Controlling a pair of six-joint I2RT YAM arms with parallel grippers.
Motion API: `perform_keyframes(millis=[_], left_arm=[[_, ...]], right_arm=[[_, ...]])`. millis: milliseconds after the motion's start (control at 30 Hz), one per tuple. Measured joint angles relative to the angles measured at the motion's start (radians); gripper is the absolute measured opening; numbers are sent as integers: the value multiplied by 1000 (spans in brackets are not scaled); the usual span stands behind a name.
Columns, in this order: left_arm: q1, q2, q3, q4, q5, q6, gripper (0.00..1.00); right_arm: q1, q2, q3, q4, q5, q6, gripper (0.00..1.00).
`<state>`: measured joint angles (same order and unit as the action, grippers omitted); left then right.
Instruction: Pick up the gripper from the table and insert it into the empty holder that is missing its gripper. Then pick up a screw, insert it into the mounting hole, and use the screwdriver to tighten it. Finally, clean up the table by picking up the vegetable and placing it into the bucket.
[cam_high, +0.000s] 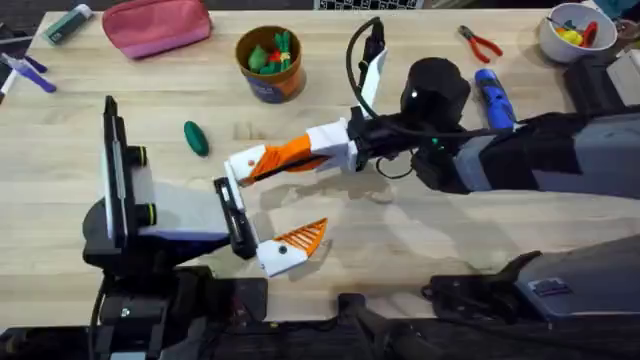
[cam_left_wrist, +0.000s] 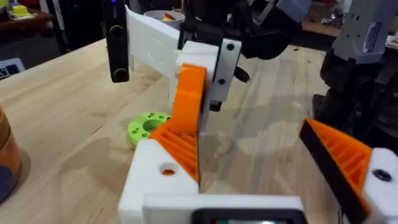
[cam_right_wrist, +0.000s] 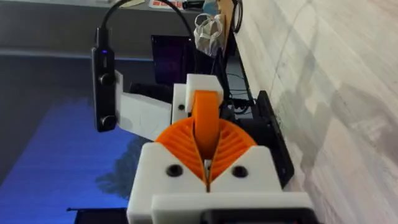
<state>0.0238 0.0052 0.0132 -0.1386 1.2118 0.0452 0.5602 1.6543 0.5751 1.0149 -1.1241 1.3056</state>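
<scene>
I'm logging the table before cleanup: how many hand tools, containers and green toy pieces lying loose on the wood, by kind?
Hand tools: 3, bright blue pen-shaped screwdriver, red-handled pliers, purple-handled tool.
Containers: 3, round orange-brown bucket, white bowl, pink fabric pouch.
Green toy pieces: 2, dark green oval toy vegetable, bright green ring-shaped disc.
Total: 8.

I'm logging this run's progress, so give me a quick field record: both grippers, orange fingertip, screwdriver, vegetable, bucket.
right gripper: shut on orange fingertip
left gripper: open, one finger next to that fingertip
fingertip seated: cannot tell
screwdriver: lying on table, not held
vegetable: on table, outside bucket
bucket: upright, toys inside
</scene>
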Motion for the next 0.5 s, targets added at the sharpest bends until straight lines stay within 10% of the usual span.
perform_keyframes(millis=[500], left_arm=[[0, 0, 0, 0, -3, 0, 985]], right_arm=[[31, 0, 0, 1, 32, 4, 10]])
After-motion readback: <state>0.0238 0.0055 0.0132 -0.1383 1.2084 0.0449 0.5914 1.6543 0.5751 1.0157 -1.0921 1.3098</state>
